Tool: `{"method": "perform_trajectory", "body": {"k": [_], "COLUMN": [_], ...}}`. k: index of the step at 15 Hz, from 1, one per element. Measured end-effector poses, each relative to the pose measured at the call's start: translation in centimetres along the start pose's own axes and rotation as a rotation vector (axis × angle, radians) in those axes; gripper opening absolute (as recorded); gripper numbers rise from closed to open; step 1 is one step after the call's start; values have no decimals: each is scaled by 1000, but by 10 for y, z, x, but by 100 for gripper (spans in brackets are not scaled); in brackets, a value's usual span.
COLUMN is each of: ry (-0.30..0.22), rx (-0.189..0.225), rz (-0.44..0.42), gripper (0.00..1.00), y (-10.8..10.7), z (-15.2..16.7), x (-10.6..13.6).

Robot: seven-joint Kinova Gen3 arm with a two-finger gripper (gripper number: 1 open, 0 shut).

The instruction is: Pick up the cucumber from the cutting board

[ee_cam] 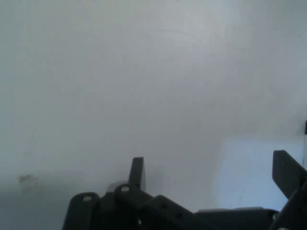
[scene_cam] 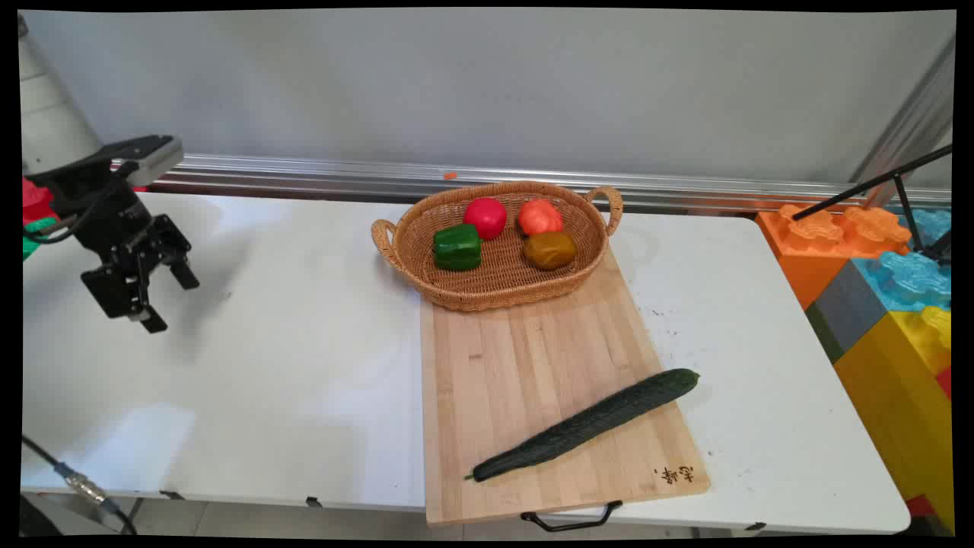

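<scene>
The tool [scene_cam: 169, 297], fingers spread and holding nothing, hangs over bare tabletop [scene_cam: 289, 365], cucumber [scene_cam: 582, 425] far at four o'clock.

A small dark mark on the cutting board [scene_cam: 548, 365] corner cannot be read

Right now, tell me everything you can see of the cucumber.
The cucumber is long, slim and dark green, with a slightly bumpy skin. It looks whole and uncut. It lies flat and slantwise on the near right part of the wooden cutting board, one end a little in from the board's near edge, the other poking over its right edge above the table. Only the board touches it.
</scene>
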Motion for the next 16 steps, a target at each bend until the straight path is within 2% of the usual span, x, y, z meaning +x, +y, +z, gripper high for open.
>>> {"method": "perform_trajectory", "body": {"k": [5, 9, 13, 16], "ry": [76, 116, 152, 191], "rx": [-27, -34, -38, -33], "rz": [-11, -21, -13, -15], "gripper": [100, 100, 100, 100], "y": [10, 27, 49, 70], "z": [24, 38, 48, 56], "x": [18, 49, 88, 137]}}
